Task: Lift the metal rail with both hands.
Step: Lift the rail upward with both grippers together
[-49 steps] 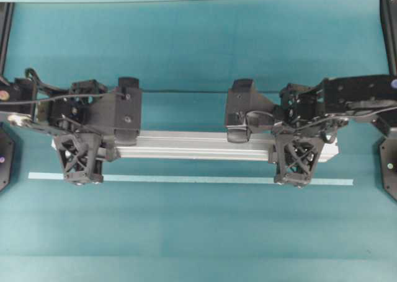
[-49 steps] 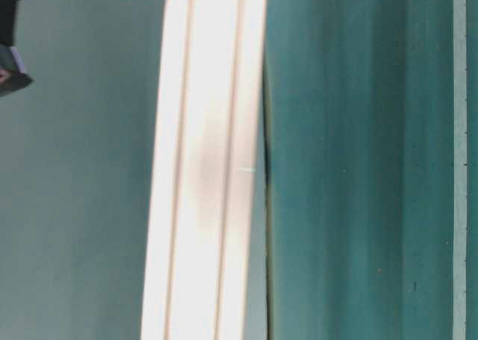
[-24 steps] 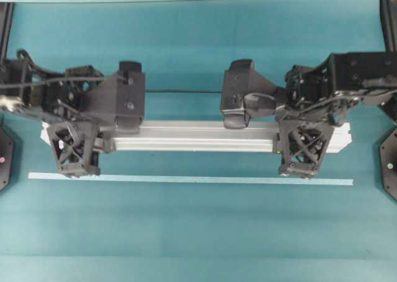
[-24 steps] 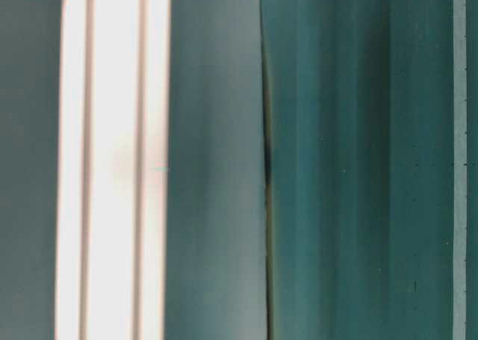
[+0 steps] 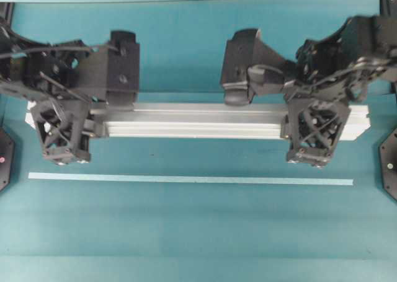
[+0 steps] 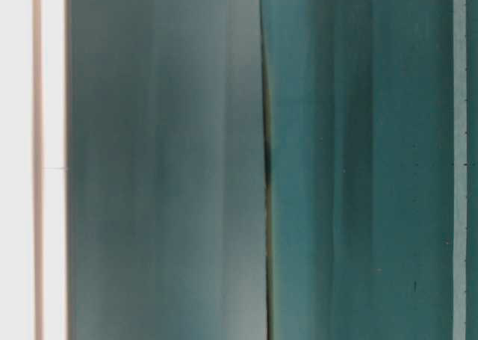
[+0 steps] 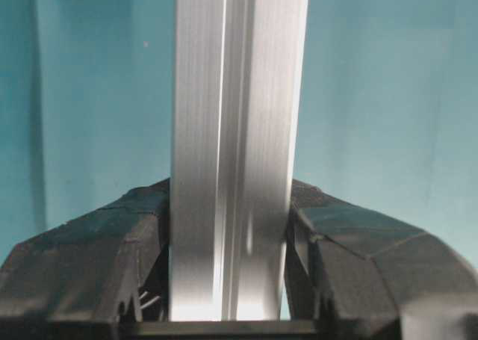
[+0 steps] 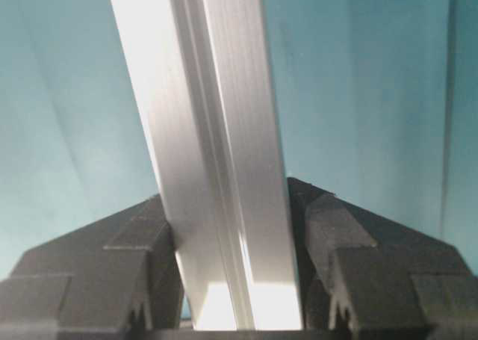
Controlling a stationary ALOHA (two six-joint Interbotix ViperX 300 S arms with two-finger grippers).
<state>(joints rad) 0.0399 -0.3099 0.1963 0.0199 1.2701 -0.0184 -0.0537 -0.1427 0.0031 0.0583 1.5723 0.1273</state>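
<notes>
The metal rail (image 5: 198, 121) is a long silver grooved bar, held level above the teal table in the overhead view. My left gripper (image 5: 62, 119) is shut on its left end, its lattice finger (image 5: 59, 133) on the near side. At the other end, my right gripper (image 5: 316, 122) is likewise shut on the rail. In the left wrist view the rail (image 7: 235, 131) runs straight away between both black fingers (image 7: 97, 258). The right wrist view has the rail (image 8: 202, 116) clamped and leaning left. In the table-level view the rail (image 6: 48, 161) is a bright band at the left edge.
A thin pale blue-green strip (image 5: 186, 180) lies flat on the table in front of the rail, and shows again as the strip (image 6: 458, 161) at the right of the table-level view. Black arm bases (image 5: 389, 164) stand at both sides.
Both grippers have risen with the rail in them. It looks larger and farther up in the overhead view, well off the strip, and has slid to the left edge of the table-level view.
</notes>
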